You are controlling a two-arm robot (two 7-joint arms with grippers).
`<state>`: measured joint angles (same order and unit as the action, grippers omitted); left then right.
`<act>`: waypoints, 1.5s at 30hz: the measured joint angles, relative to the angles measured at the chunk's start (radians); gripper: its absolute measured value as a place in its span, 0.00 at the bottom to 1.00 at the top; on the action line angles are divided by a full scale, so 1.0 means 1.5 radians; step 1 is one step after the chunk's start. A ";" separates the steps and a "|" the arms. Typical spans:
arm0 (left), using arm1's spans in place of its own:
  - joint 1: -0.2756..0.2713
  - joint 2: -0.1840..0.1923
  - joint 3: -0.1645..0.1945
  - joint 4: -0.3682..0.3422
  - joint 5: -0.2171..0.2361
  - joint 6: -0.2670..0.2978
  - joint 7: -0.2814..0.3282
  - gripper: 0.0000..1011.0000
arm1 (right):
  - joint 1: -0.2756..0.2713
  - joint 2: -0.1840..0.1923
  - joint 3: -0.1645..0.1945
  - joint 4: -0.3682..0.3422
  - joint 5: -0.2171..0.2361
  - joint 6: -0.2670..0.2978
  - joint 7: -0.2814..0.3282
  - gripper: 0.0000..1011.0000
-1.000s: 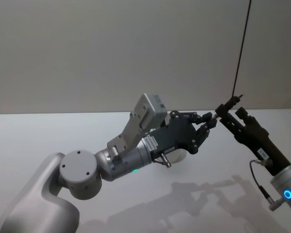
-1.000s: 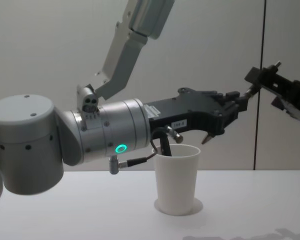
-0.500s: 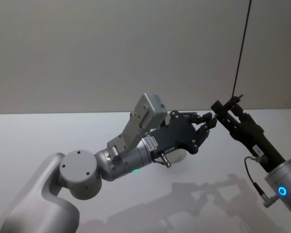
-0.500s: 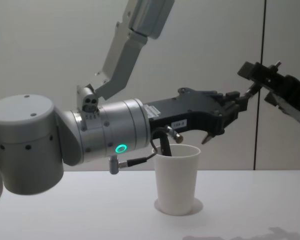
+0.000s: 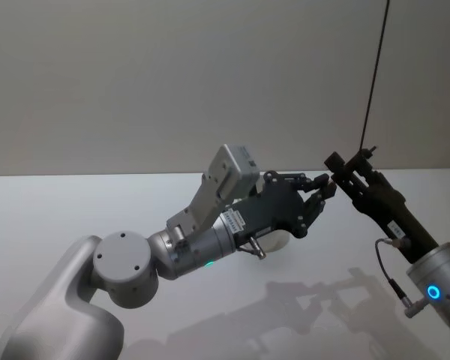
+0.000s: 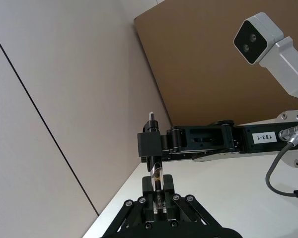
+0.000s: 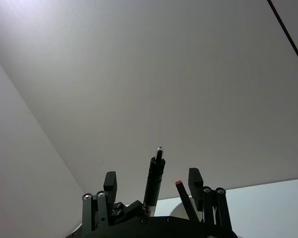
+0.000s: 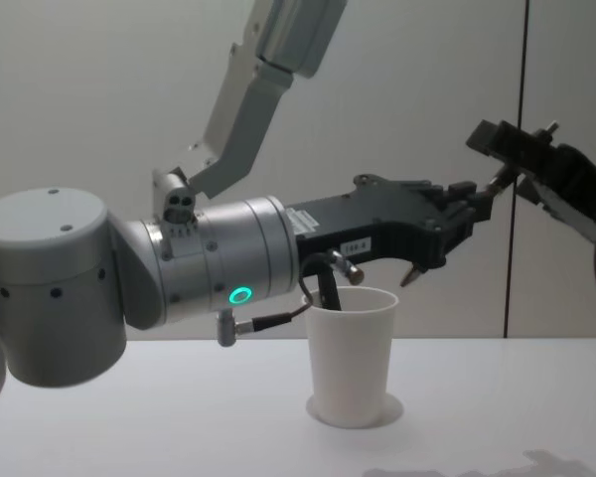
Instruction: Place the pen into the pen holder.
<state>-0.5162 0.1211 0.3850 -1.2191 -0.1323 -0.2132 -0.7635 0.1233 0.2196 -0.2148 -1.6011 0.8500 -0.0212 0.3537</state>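
Note:
The pen (image 6: 158,179) is a thin dark stick held in the air, its lower end pinched in my left gripper (image 6: 159,199), which is shut on it. Its tip (image 8: 549,128) pokes up past the right fingers. In the right wrist view the pen (image 7: 154,181) stands between the two spread fingers of my right gripper (image 7: 151,179), which is open around it. The pen holder (image 8: 351,353), a white paper cup, stands on the table below the left gripper (image 8: 489,191) and nearer the left arm. My right gripper (image 5: 352,166) meets the left gripper (image 5: 325,187) tip to tip.
The left forearm (image 8: 219,273) stretches across the middle, just above the cup's rim, and its cable (image 8: 318,288) hangs by the rim. The white table (image 5: 45,217) runs back to a plain wall. The cup (image 5: 274,241) peeks out under the left hand.
The right gripper has moved in towards the left gripper and now straddles the pen. The left arm, the pen and the cup have stayed still.

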 joint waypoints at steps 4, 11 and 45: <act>0.000 0.000 0.000 0.000 0.000 0.000 0.000 0.13 | 0.001 0.000 0.000 0.001 0.000 0.000 -0.001 0.83; 0.000 0.000 0.000 0.000 0.000 0.000 0.000 0.13 | 0.003 0.000 -0.001 0.001 0.000 0.000 -0.005 0.61; 0.000 0.000 0.000 0.000 0.000 0.000 0.000 0.13 | 0.005 0.003 -0.003 -0.002 -0.008 -0.017 -0.008 0.14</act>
<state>-0.5162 0.1211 0.3849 -1.2190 -0.1324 -0.2133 -0.7635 0.1309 0.2239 -0.2200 -1.6040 0.8380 -0.0466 0.3414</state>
